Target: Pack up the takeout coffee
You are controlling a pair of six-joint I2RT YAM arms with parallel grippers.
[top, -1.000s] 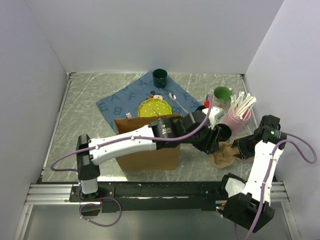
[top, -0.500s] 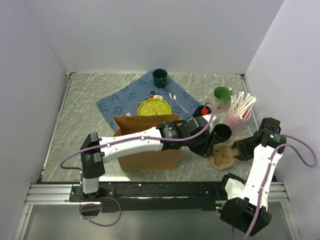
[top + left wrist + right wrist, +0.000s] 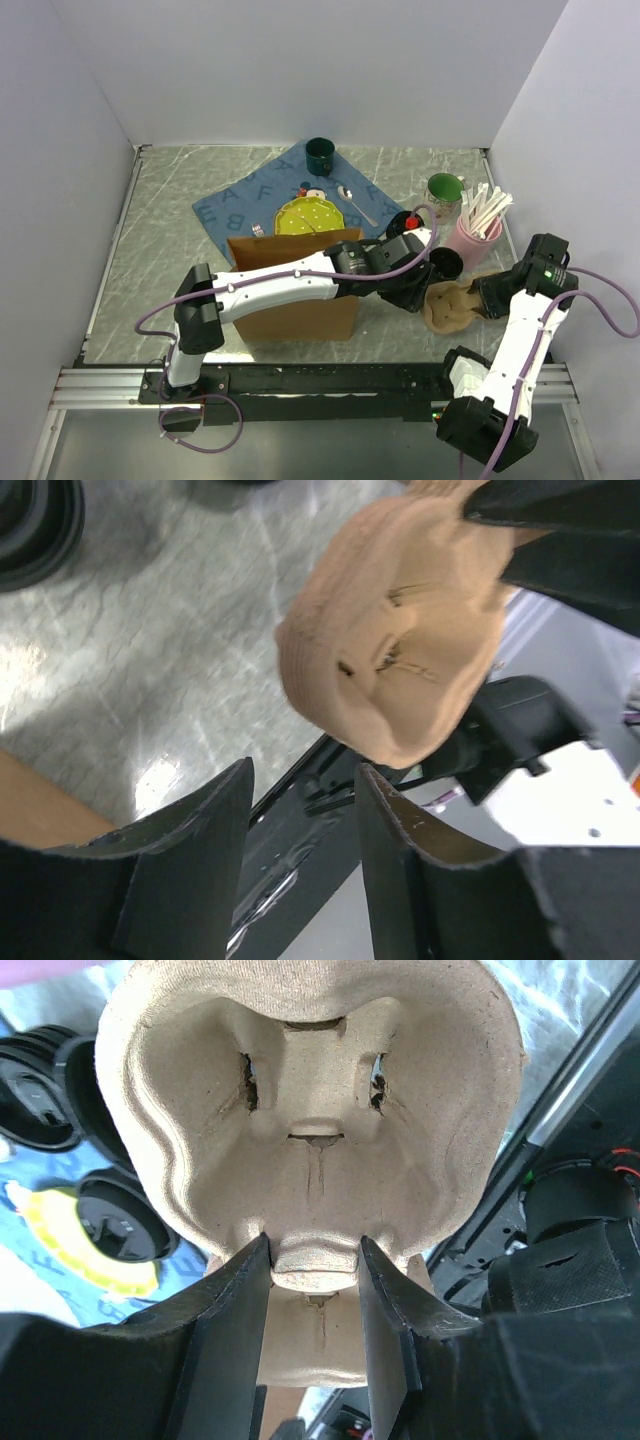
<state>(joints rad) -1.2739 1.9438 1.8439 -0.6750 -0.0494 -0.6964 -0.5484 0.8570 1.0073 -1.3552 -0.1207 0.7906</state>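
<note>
The brown moulded-pulp carrier (image 3: 450,305) is held up over the right of the table. My right gripper (image 3: 484,298) is shut on its rim tab; in the right wrist view the carrier (image 3: 310,1110) fills the frame, with the tab between the right gripper's (image 3: 315,1245) fingers. A black lidded coffee cup (image 3: 447,263) stands just behind the carrier, and black lids (image 3: 35,1095) (image 3: 125,1222) show at the left of the right wrist view. My left gripper (image 3: 424,290) is open and empty, just left of the carrier. The left wrist view shows this gripper (image 3: 305,770) below the carrier (image 3: 400,650).
An open brown paper bag (image 3: 295,320) stands under the left arm. A blue letter cloth (image 3: 235,210) holds a yellow plate (image 3: 308,215), a spoon (image 3: 352,203) and a dark green mug (image 3: 320,155). A pink cup of straws (image 3: 475,235) and a green-topped cup (image 3: 445,190) stand at the back right.
The left arm's elbow has swung to the right, and its gripper has dropped a little closer to the carrier. The right gripper still holds the carrier.
</note>
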